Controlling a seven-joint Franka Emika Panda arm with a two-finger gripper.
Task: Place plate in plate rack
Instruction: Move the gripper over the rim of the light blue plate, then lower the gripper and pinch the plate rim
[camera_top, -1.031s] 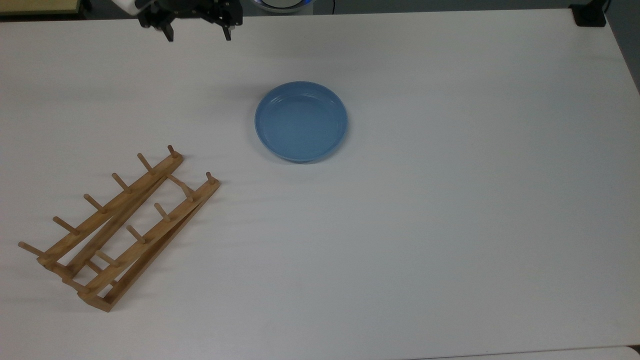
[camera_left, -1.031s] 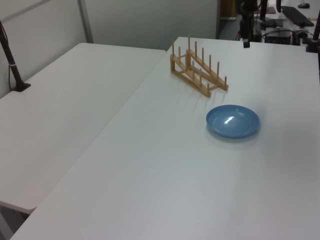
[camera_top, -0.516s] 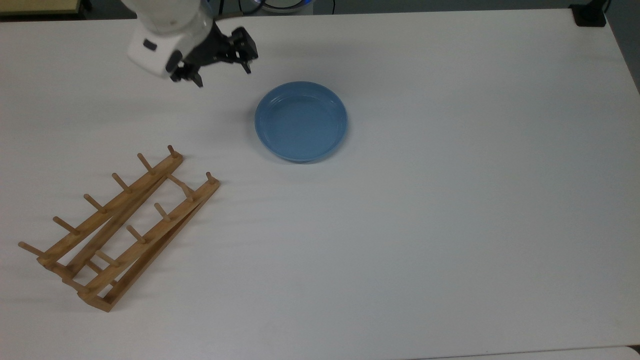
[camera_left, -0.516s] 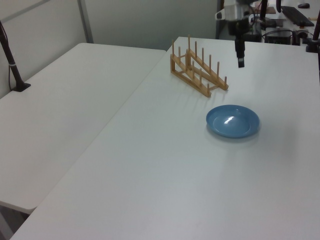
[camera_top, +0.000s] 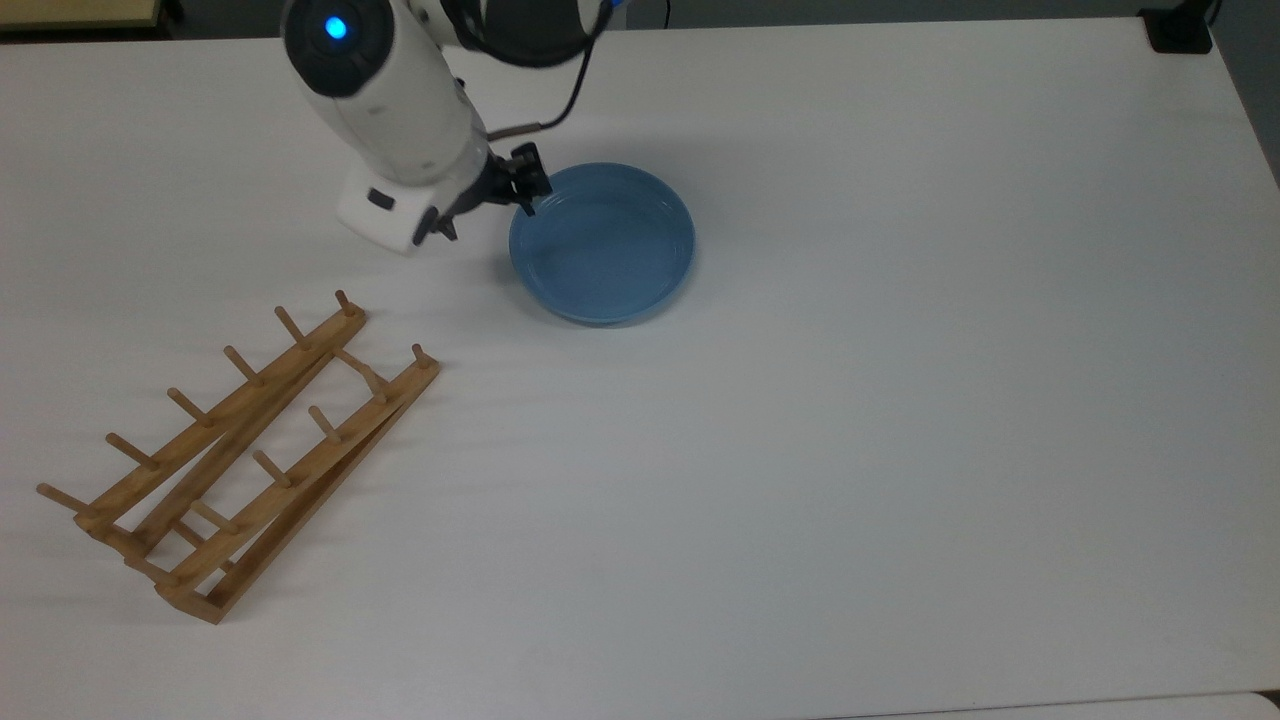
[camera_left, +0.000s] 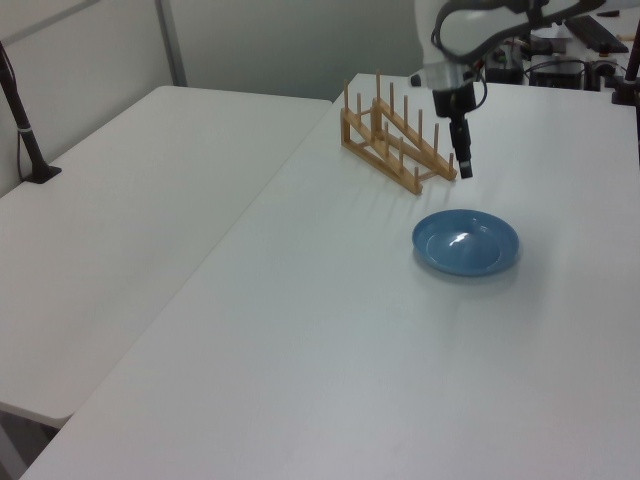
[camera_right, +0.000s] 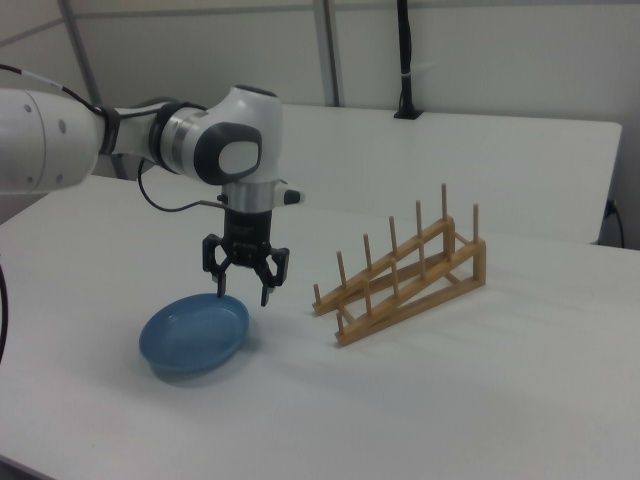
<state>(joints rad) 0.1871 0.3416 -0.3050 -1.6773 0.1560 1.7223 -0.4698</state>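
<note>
**Gripper over the plate's rim**

The gripper (camera_right: 243, 290) hung with its fingers spread apart and empty, at the plate's (camera_top: 603, 243) edge, upper middle of the top view. The plate lay flat on the white table (camera_top: 900, 400). The rack (camera_top: 240, 460) stood well apart, lower left.

Top view: looks straight down on the table (camera_top: 900, 450). Left view: raised, oblique, set back from the table's near end, with the rack (camera_left: 396, 140) far off. Right view: low and close, from the opposite side, facing a wall. All three share the plate (camera_top: 602, 243), rack and claw (camera_right: 244, 290).
</note>
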